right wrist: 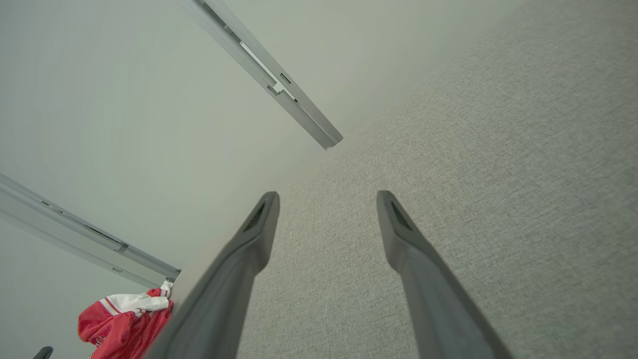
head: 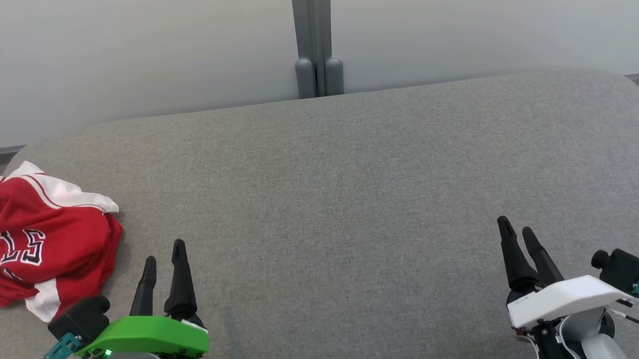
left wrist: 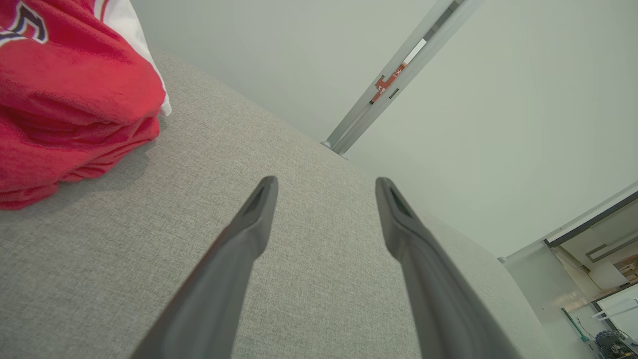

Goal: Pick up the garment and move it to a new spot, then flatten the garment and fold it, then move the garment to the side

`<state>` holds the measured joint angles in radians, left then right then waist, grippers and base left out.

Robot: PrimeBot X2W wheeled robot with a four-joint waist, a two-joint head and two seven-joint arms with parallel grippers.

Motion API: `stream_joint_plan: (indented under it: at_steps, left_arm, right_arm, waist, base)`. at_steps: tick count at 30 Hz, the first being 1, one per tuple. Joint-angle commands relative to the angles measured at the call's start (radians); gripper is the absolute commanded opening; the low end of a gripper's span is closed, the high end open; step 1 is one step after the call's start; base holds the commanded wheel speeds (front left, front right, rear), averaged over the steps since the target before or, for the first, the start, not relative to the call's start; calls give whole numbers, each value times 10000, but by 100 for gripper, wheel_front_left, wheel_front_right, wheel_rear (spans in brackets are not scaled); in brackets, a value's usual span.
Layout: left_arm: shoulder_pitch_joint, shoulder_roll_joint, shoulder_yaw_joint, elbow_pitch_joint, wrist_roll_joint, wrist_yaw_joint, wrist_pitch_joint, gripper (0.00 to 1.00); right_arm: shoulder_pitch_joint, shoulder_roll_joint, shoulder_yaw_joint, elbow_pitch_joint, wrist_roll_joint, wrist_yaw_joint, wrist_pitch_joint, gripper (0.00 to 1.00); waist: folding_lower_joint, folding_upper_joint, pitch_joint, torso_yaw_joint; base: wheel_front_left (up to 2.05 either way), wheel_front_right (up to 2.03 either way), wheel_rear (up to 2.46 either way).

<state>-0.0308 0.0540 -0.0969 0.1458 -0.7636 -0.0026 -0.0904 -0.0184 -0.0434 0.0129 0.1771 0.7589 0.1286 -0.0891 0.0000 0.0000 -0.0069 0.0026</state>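
Your red garment (head: 41, 240) lies bunched up at the left edge of the grey desk (head: 351, 172). Your left pincer (head: 164, 252) and right pincer (head: 514, 226) are spread wide, holding nothing. If you pinch only a thin fold, the garment could slip off the edge.

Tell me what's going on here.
A two-armed robot faces a grey fabric surface with a crumpled red and white jersey lying at its left end. Nothing is being handled yet. The left gripper is open and empty, just to the right of the jersey and not touching it. The right gripper is also open and empty, far off on the other side. The pick-up has not begun.
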Motion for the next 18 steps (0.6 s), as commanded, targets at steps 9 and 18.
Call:
stream_joint_plan:
  at_steps: [9,18]
  left_arm:
    - [114,-5,-45,-288,1306,143,-324,100]
    - [278,-26,-53,-306,2263,193,-567,100]
  right_arm:
    - [83,-60,148,-309,-1226,26,-341,100]
    - [203,-65,290,-482,-2118,27,-579,100]
  waist:
    - [0,0,-1,5]
    - [0,0,2,-4]
  base:
    - [0,0,0]
    - [0,0,0]
